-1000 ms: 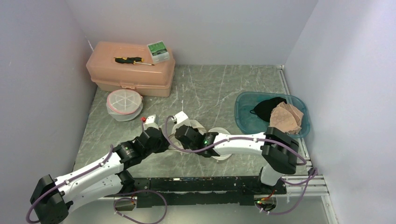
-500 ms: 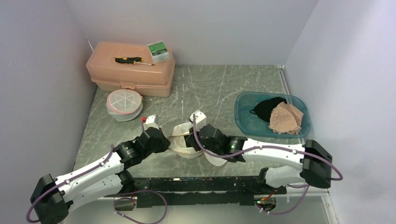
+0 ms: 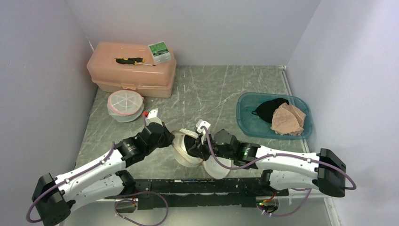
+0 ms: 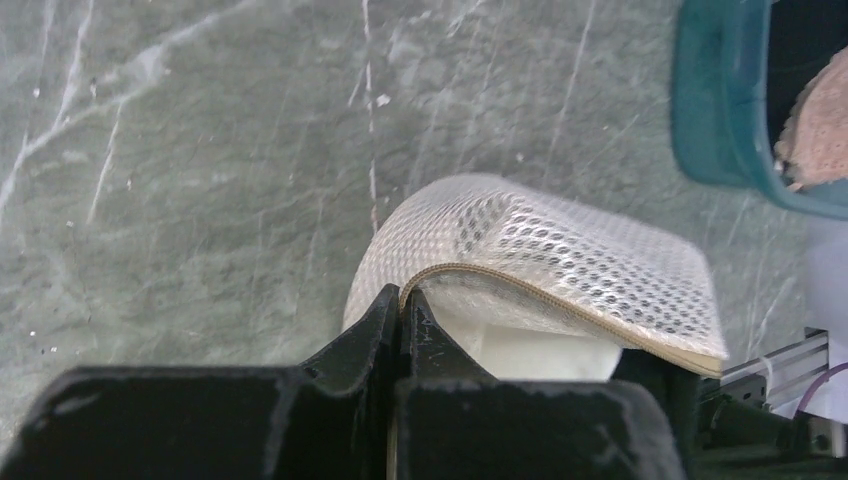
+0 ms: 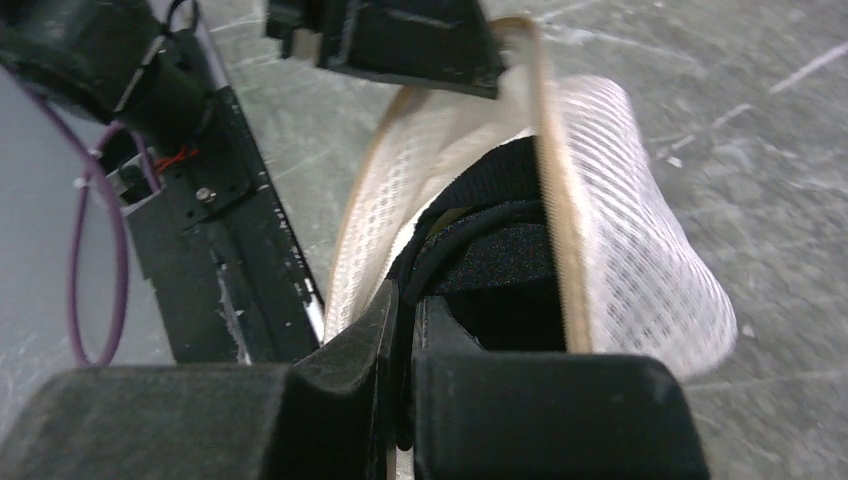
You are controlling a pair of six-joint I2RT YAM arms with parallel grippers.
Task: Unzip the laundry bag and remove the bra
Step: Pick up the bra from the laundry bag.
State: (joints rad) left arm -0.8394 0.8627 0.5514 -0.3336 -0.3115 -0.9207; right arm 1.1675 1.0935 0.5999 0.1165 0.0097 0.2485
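The white mesh laundry bag sits at the near middle of the table, unzipped and held open between the two grippers. My left gripper is shut on its tan zipper edge, as the left wrist view shows. The black bra lies inside the open bag. My right gripper is shut on a black strap of the bra at the bag's mouth. In the top view it reaches into the bag from the right, where the bra shows dark.
A teal basin at the right holds a black garment and a beige one. A pink toolbox with a screwdriver and a green box stands at the back left. A round lidded container sits in front of it.
The right arm has swung out to the right and its gripper has closed on the bra inside the bag. The left gripper has lifted the bag's zipper edge, and the bag now gapes open.
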